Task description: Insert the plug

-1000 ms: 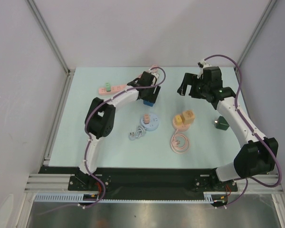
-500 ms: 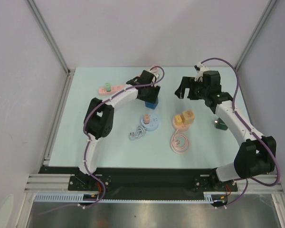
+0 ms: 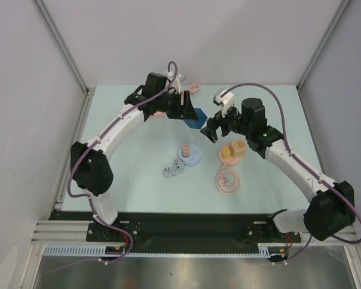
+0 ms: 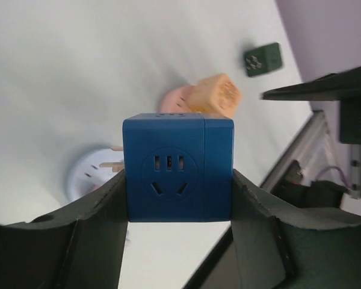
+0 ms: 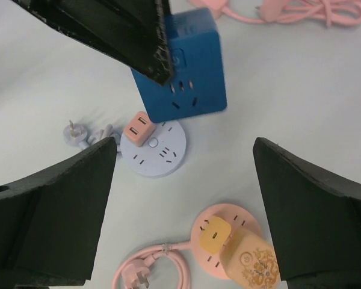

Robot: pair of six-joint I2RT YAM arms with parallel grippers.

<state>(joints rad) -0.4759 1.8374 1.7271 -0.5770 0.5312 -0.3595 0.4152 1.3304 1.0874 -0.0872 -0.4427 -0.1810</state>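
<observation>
**Blue cube held up, insertion not started**

Pale mint tabletop (image 3: 132, 186) inside a white-walled, aluminium-framed cell.

Left gripper (image 4: 177, 180) is clamped on the blue plastic cube socket (image 4: 177, 165), one finger on each side face. The cube is lifted clear of the table with a socket face toward the wrist camera. Every slot I can see on it is empty. It has pins of its own.

Right gripper (image 3: 218, 125) stands wide apart with nothing between the fingers, hovering just beside the cube.
- Straight below it: a round lilac plastic power strip (image 5: 153, 150) with a small pink adapter (image 5: 138, 128) on top. Its lilac corded plug (image 5: 78, 129) lies loose just beside.
- Nearer the right wrist: a round pink power strip (image 5: 228, 232) carrying a yellow adapter (image 5: 212, 236) and an orange printed cube (image 5: 249, 262). A coiled pink cord with plug (image 5: 147, 271) lies loose next to it.
- Well beyond the left fingers: a dark green cube adapter (image 4: 262, 58), with neither gripper near it.

Progress, my read: early to mid.
- Done: the socket is picked up and presented.
- Left: getting the plug (which one is meant, I can't tell) lined up and pushed home.
- The insertion itself has not started.
</observation>
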